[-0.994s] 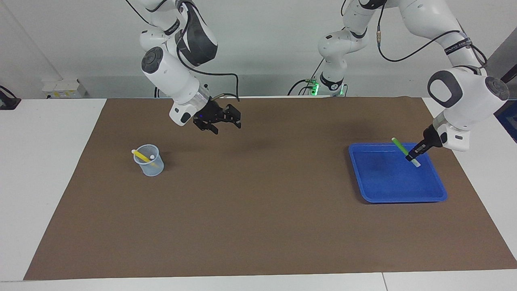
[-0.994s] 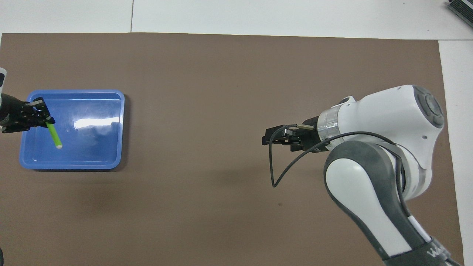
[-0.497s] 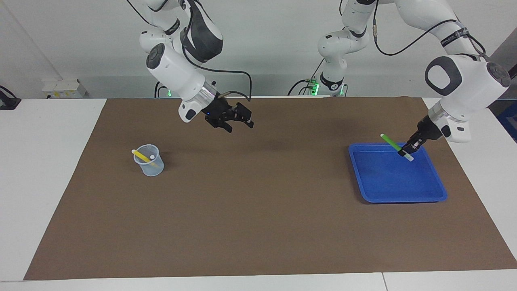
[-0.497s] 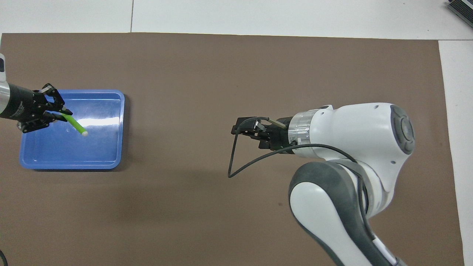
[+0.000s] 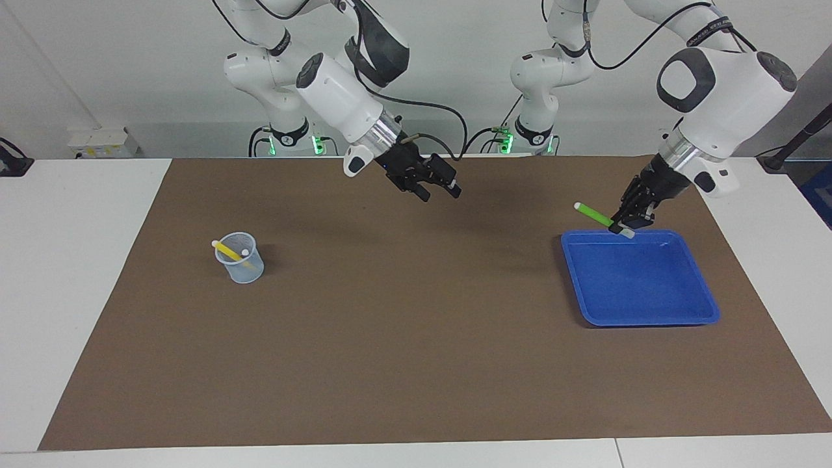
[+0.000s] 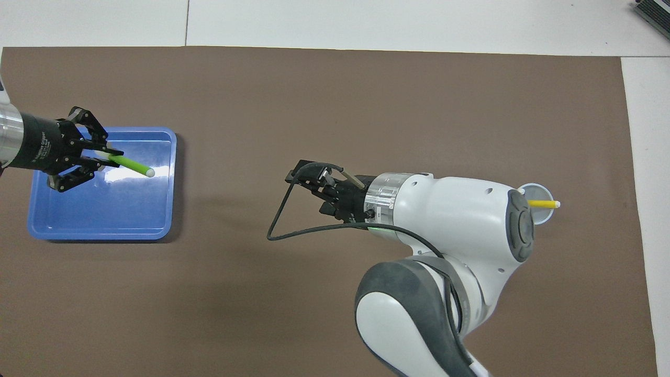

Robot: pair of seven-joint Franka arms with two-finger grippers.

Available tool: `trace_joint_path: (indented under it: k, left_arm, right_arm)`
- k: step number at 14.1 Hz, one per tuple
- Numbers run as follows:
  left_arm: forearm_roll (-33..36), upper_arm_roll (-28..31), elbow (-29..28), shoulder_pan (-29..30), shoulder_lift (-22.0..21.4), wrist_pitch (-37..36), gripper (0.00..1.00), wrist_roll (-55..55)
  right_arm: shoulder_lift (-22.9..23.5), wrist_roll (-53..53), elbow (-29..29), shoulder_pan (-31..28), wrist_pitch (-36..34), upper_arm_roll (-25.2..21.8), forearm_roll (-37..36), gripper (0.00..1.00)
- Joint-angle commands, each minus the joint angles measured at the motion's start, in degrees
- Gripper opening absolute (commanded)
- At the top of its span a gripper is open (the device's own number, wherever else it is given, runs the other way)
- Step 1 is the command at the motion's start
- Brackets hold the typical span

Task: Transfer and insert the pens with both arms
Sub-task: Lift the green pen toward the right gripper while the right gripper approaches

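Over the blue tray's (image 5: pixel 640 279) edge nearest the robots, the left gripper (image 5: pixel 625 224) pinches the green pen (image 5: pixel 593 212), its free end pointing toward ten o'clock in the facing view. Over the mat's (image 5: pixel 416 338) middle, the right gripper (image 5: pixel 437 184) hangs spread wide, empty. The yellow pen (image 5: pixel 229 250) already stands in the cup (image 5: pixel 240 260); the green one awaits handover and insertion.

Facing camera is sitting high across the white table (image 5: pixel 84 260), looking back at both robot bases, taking in the whole brown rectangular paper mat (image 5: pixel 416 338) edge to edge. Overhead camera is hanging above the robots' end, looking steeply down and forward, closer in. Both are sharing the mat and the shallow blue plastic tray (image 5: pixel 705 305) (image 6: pixel 99 230), half a turn apart.
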Motion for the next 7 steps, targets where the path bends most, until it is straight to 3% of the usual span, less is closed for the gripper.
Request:
trace_joint_path:
  k: [1,3,7]
  left_arm:
    - [-1.6,0.6,-1.3,-2.2,-2.8,-1.2,0.00,-8.7]
    - [-1.9,0.6,-2.0,-4.1,-3.9,-1.1,0.00,-13.4]
    - [-4.2,0.6,-4.9,-6.3,-6.1,-0.6,0.00,-18.9]
  right_arm:
    - [0.9,2.5,0.0,3.3,6.2,0.1,4.0,1.00]
    - [1.0,3.5,0.2,6.0,9.1,0.1,7.7,1.00]
    - [1.6,6.5,0.6,8.4,13.4,0.1,8.4,1.00]
